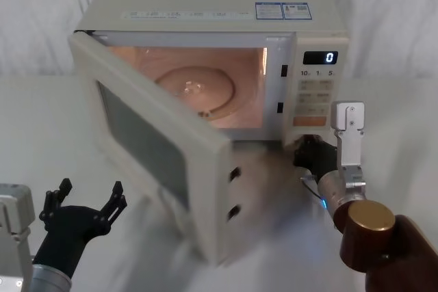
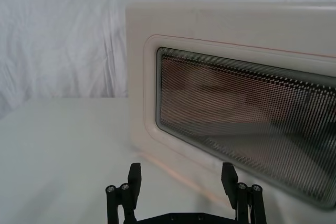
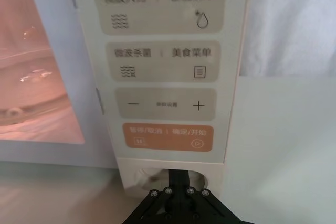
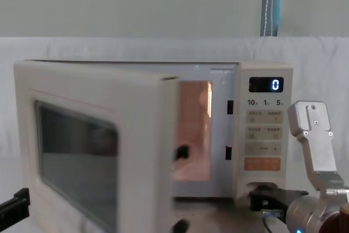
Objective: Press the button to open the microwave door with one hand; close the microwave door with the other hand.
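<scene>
Inside microwave, glass turntable, microwave door ajar, right tool at button

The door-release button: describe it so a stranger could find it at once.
Start at the cream microwave, door swung open, and go down the control panel right of the lit cavity. Below the orange key, at the bottom, sits the button, a wide cream oval where the right gripper rests.

White cloth backdrop, white table, blue strap.
</scene>
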